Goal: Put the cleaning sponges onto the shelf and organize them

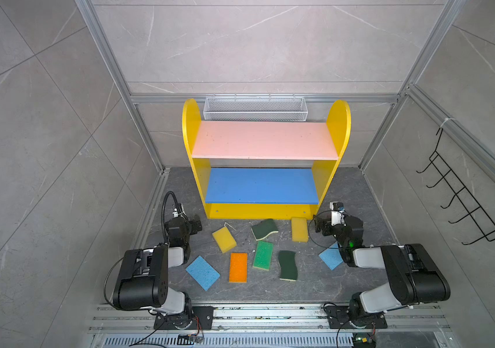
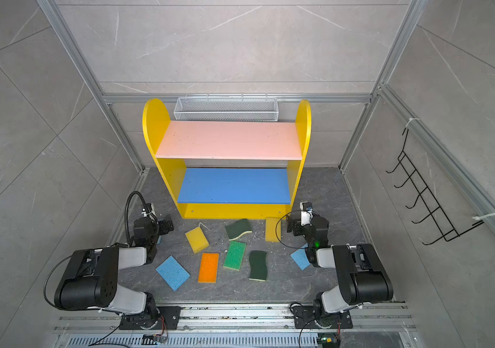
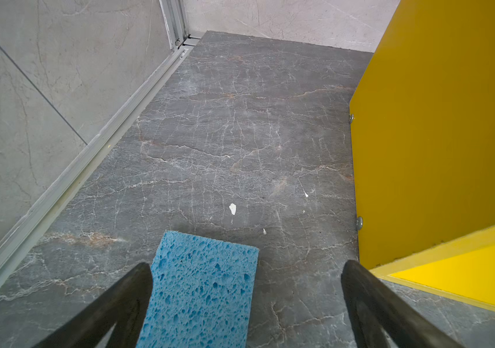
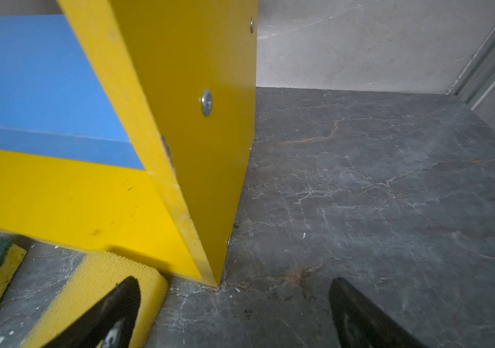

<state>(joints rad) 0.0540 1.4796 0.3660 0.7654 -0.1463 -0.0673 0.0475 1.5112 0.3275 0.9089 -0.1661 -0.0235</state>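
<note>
The shelf (image 1: 266, 159) stands at the back, with a pink upper board (image 1: 264, 140) and a blue middle board (image 2: 234, 185). Several cleaning sponges lie on the dark floor in front of it: yellow (image 1: 224, 239), wavy dark green (image 1: 265, 229), yellow (image 1: 299, 229), bright green (image 1: 263, 255), orange (image 1: 238, 267), blue (image 1: 202, 272), dark green (image 1: 288, 265), and blue (image 1: 331, 258) half under the right arm. My left gripper (image 3: 247, 268) is open over another blue sponge (image 3: 201, 295), low beside the shelf's left foot. By the right foot, my right gripper (image 4: 234, 283) is open next to the yellow sponge (image 4: 98, 298).
A white wire-mesh basket (image 1: 254, 109) hangs on the back wall behind the shelf. On the right wall hangs a black wire hook rack (image 1: 463, 195). Aluminium frame rails (image 1: 149, 144) border the floor on both sides.
</note>
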